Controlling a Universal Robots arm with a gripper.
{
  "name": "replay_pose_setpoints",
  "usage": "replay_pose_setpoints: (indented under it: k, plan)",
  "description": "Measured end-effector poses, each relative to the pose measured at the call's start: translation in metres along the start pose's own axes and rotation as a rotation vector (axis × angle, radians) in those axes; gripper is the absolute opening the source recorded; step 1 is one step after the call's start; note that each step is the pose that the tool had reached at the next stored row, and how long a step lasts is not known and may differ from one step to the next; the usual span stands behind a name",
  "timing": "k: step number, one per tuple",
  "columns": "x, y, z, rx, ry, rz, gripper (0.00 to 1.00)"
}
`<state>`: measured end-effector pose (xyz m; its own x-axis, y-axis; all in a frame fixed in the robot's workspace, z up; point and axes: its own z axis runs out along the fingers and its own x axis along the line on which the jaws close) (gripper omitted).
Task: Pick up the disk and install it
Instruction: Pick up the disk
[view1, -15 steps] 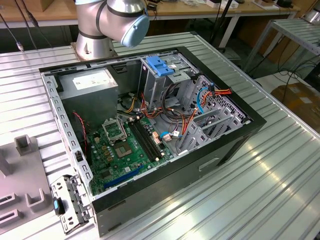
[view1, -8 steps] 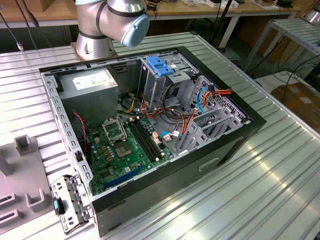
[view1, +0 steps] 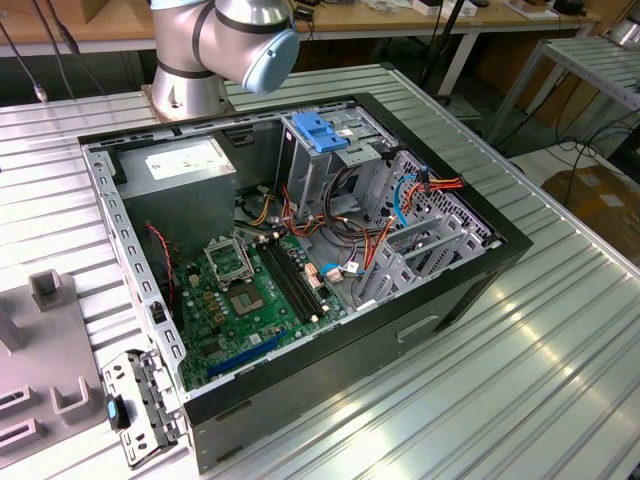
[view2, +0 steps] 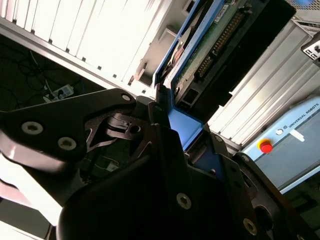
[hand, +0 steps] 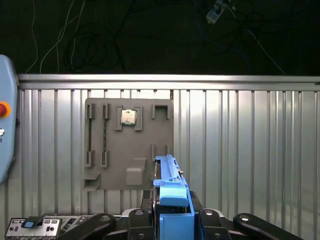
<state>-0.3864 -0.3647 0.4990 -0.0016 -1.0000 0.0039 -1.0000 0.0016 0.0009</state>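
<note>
The gripper (hand: 172, 222) is clamped on the disk (hand: 170, 182). Its two black fingers (hand: 140, 225) press on the blue sides of the disk, and the disk stands out between them, in the air above the ribbed metal table (hand: 250, 140).

In the second wrist view the gripper (view2: 182, 132) holds the disk (view2: 207, 47) by one end. There I see the green circuit board on one face, a row of connector pins, and the blue frame along the edge.

Under the disk, in the first wrist view, a grey holder plate (hand: 129, 150) lies flat on the table. A processor chip (hand: 128, 117) sits in one of its pockets. At the table edge there is a grey-blue control unit (hand: 7, 150) with a red button (hand: 2, 110).

In the exterior view the open computer case (view1: 350, 370) lies on its side on the table. Inside it are the green motherboard (view1: 240, 300), the grey power supply (view1: 180, 170) and the metal drive cage (view1: 320, 165) with a blue top. The base of the robot arm (view1: 200, 50) stands just behind the case. On the exterior view's left a metal bracket (view1: 135, 400) with a blue latch lies between the case and the holder plate.
</note>
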Motion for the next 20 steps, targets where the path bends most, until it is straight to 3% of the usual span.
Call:
replay_pose_setpoints:
  k: [15,20]
  plan:
    - [0.0004,-0.015,0.0,0.0,0.0,0.0,0.37]
    - [0.0057,-0.0187,0.0,0.0001,0.0,0.0,0.37]
